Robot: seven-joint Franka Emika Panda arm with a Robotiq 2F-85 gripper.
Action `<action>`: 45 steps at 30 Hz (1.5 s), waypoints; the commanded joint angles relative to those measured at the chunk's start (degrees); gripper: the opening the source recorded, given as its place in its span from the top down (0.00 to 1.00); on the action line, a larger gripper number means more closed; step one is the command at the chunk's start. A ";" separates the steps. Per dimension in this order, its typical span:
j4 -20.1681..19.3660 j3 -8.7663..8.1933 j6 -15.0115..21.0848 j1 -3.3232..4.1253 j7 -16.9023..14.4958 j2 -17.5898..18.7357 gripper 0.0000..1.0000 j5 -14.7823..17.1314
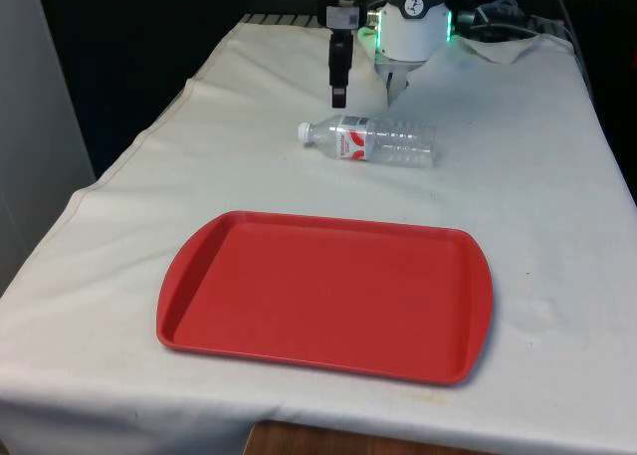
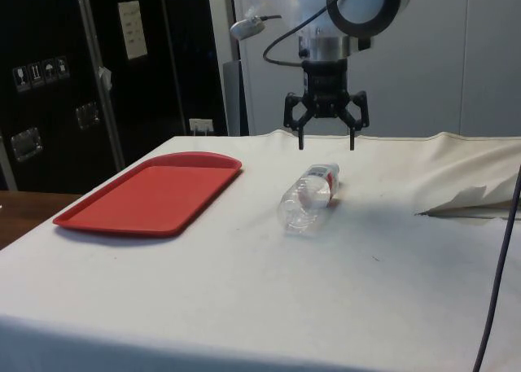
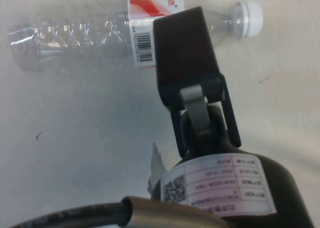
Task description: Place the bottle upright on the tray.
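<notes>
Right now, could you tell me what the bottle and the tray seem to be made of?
The bottle looks like thin clear plastic: ribbed see-through walls, a white cap, a red and white label. The tray seems moulded red plastic with a smooth, slightly glossy surface.

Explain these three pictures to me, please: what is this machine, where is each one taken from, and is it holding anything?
It is a white robot arm ending in a black two-fingered claw. One picture looks across the table towards the arm, one looks from the table's side, and one comes from a camera on the wrist, looking down past the fingers. On the white tablecloth lie two things: a clear plastic bottle on its side, with a white cap and a red and white label, and a red tray with nothing on it. The claw hangs open just above the bottle and holds nothing. The bottle has not yet been picked up.
</notes>
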 commanded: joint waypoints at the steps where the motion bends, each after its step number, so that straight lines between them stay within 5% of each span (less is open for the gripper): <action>1: 0.00 0.00 0.00 0.00 0.17 0.00 0.00 0.17; 7: 0.00 0.00 0.17 0.00 2.58 0.00 0.00 0.92; 26: -0.06 0.34 0.29 0.40 1.38 0.57 0.00 9.11; 27: 0.06 0.17 0.00 0.11 1.83 0.69 0.00 7.33; 30: -0.06 0.46 0.29 0.46 1.15 0.86 0.00 10.94; 36: 0.06 0.57 0.17 0.57 0.92 1.26 0.00 13.58; 37: 0.23 0.29 0.06 0.34 1.83 1.72 0.00 11.86; 38: 0.06 0.63 0.11 0.63 0.74 1.38 0.00 14.50; 45: 0.11 0.74 -0.29 0.63 0.23 1.55 0.00 17.48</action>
